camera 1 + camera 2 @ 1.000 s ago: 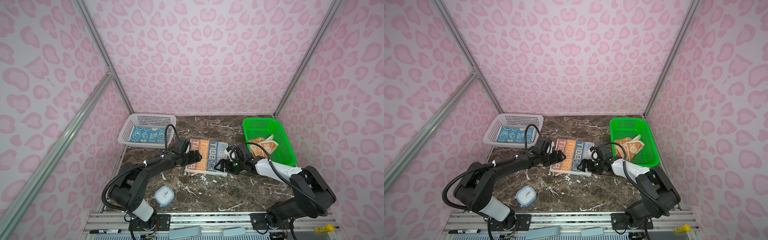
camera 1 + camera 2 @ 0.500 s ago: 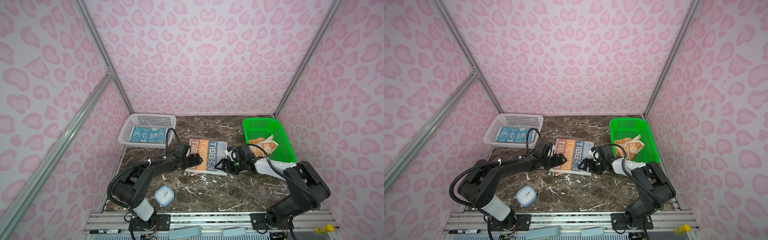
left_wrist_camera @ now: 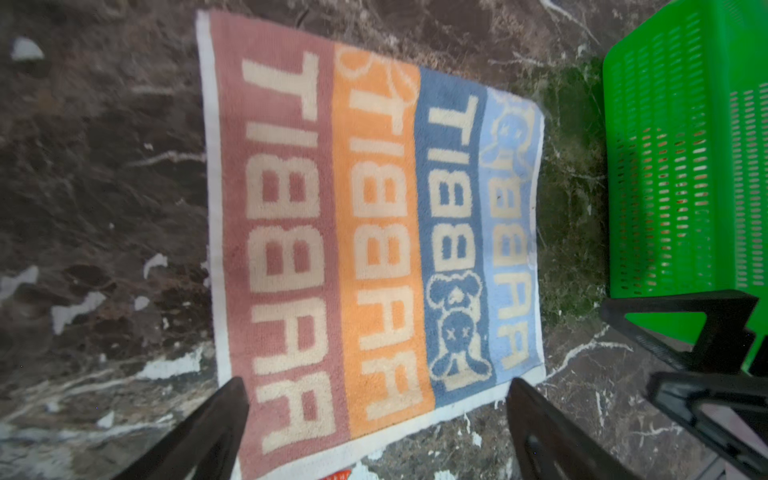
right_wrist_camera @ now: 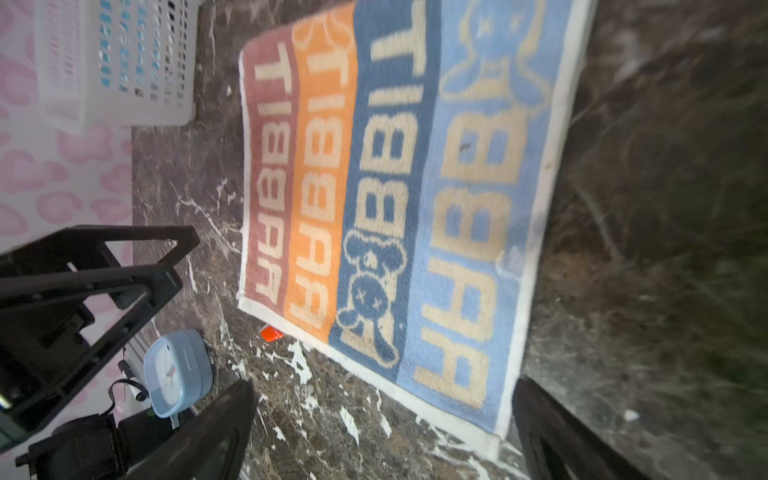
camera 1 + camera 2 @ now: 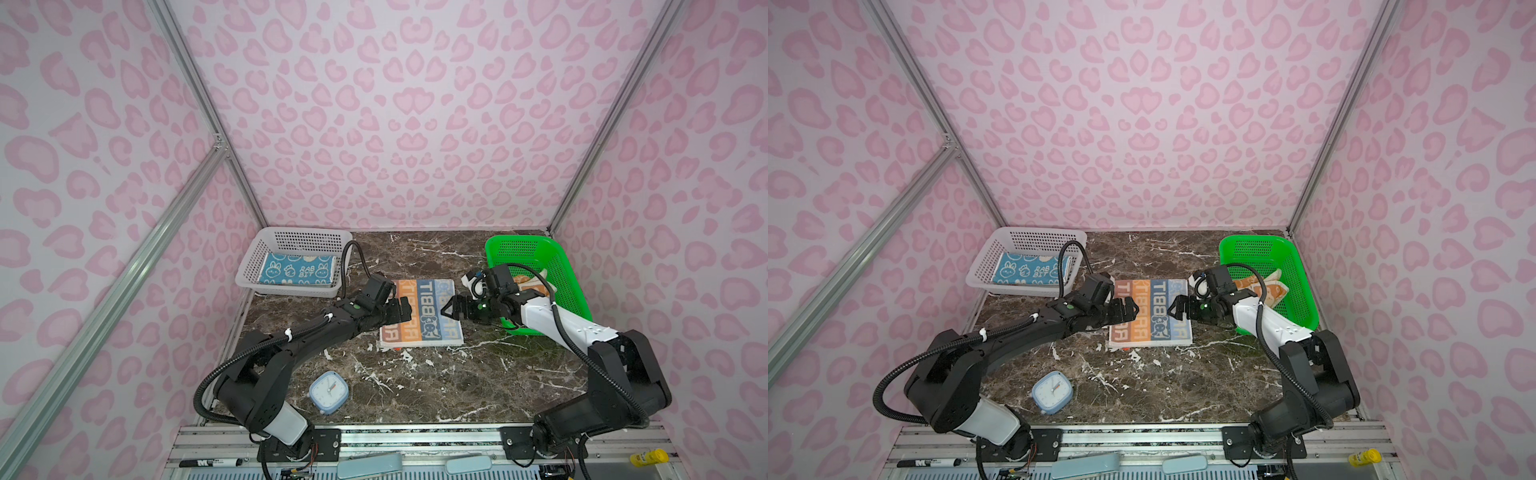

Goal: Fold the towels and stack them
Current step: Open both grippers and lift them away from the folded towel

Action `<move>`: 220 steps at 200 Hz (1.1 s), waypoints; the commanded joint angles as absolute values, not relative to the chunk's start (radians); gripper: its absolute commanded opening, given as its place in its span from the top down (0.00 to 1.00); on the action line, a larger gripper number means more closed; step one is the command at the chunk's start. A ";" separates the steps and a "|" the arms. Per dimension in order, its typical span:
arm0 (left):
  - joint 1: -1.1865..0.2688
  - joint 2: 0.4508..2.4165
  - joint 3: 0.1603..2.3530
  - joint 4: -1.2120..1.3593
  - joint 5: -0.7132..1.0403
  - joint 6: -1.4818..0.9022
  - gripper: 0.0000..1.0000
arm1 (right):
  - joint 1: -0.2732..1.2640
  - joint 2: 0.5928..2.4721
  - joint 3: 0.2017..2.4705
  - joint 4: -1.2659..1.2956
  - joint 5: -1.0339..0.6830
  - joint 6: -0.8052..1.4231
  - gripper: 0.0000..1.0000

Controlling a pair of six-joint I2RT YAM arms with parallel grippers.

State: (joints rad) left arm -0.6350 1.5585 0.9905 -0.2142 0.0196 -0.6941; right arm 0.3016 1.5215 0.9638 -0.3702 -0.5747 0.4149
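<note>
Left wrist view: the striped towel [image 3: 374, 208] lies flat at mid-worktop [image 5: 415, 386], between the white basket [image 5: 303, 241] and the green basket [image 5: 515, 249]. It is nearly square, with no clear long axis; its stripes and lettering run near-to-far. The left claw [image 5: 402, 309] and right claw [image 5: 449, 309] gape empty over its left and right edges. Uneven pinches would likely skew the fold, and the facing claws might collide.

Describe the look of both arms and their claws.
The left arm is mostly black with a white link near its base and white ties along a black ribbed cable. The right arm has a white forearm and black lower links. The left claw and right claw are black, with triangular open-frame fingers.
</note>
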 commanded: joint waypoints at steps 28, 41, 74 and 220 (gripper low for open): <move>-0.542 1.626 1.132 -0.283 -0.062 -0.696 0.02 | 0.210 1.633 1.154 -0.352 -0.595 0.497 0.02; -0.503 1.646 1.147 -0.236 -0.011 -0.733 0.02 | 0.202 1.681 1.214 -0.315 -0.606 0.535 0.02; -0.456 1.779 1.280 -0.192 0.130 -0.795 0.02 | 0.211 1.810 1.350 -0.237 -0.625 0.629 0.02; -0.373 2.139 1.463 -0.193 0.260 -0.799 0.02 | 0.222 2.154 1.423 -0.091 -0.681 0.683 0.02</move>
